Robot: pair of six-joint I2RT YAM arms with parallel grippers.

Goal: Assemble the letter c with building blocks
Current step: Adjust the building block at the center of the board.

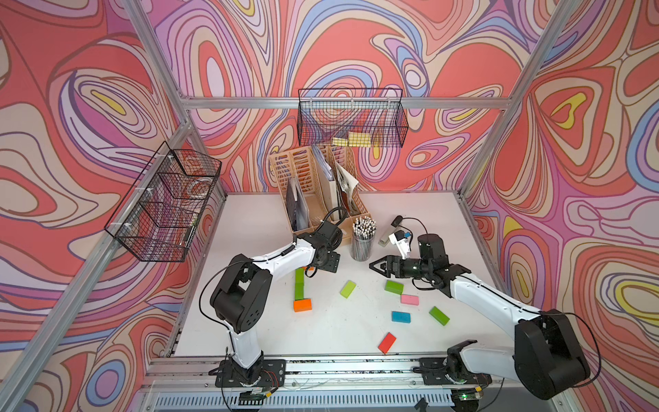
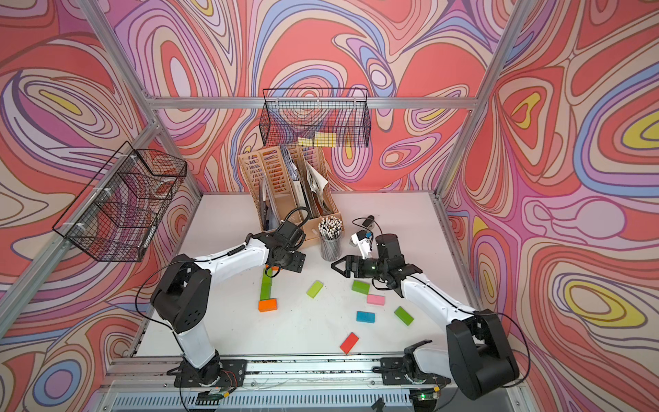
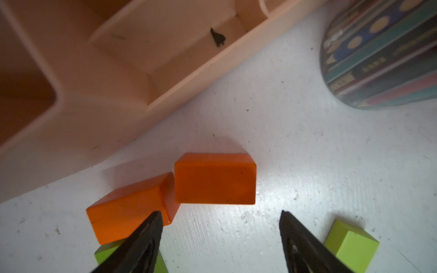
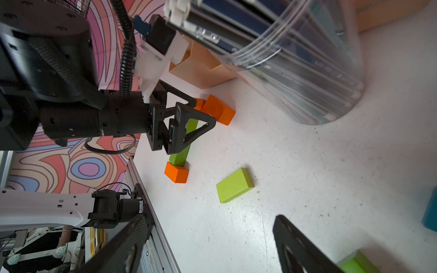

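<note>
The white table [image 1: 249, 221] holds a tan file holder [image 1: 303, 185] just behind the pencil cup [image 1: 362, 242]. The left gripper [image 3: 220, 212] hangs low, to the left of the cup and a bit nearer the robot. Its two fingers are apart with nothing between them, and one finger [image 3: 151, 227] covers a corner of the tilted orange block [image 3: 127, 210]. The right gripper [image 1: 372, 265] floats just in front of the cup, with its jaws wide and empty. A second orange block [image 3: 215, 180] meets the tilted one at a corner. From there a row of green blocks [image 1: 299, 283] runs away from the cup toward the robot and ends at a third orange block [image 1: 302, 305]. A light green block [image 1: 348, 289] lies alone in front of the cup. To the cup's right and nearer the robot lie a green block [image 1: 393, 286], a pink block [image 1: 409, 299], a blue block [image 1: 400, 316] and another green block [image 1: 439, 315]. The red block [image 1: 387, 343] lies farthest from the cup.
</note>
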